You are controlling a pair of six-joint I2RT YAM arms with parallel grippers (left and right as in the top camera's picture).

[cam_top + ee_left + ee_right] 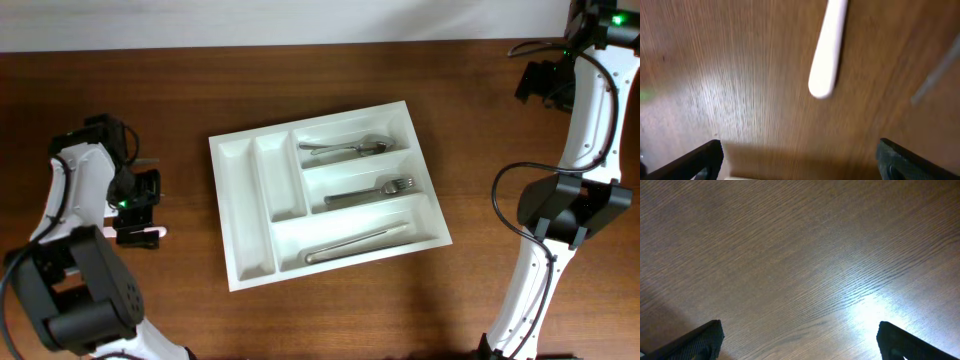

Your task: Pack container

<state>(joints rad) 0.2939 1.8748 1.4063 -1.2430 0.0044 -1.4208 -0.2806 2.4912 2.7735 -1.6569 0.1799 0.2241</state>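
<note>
Container [243, 215], white, five compartments, lies mid-counter [120, 90], set slightly askew and well apart from both arms. It shows whole in the overhead view alone. There each of the three wide compartments carries metal cutlery: spoons [350, 148] in the far one, forks [372, 192] in the middle, knife [355, 243] in the near one. The two narrow compartments run along its left side. Left end effector [135, 195] hangs over the counter left of the container, near a small white stick-like item [150, 233]. The left wrist view, which is blurred, adds detail: jaws spread wide, fingers [695, 162] at the bottom corners, nothing gripped. The item's rounded white end lies on the wood ahead, not touching. A grey streak [937, 75] at right is too smeared to identify. Right end effector [535, 80] sits at the far right of the counter. Its wrist view shows jaws equally wide, gripping nothing, over bare wood grain with a patch of glare.
</note>
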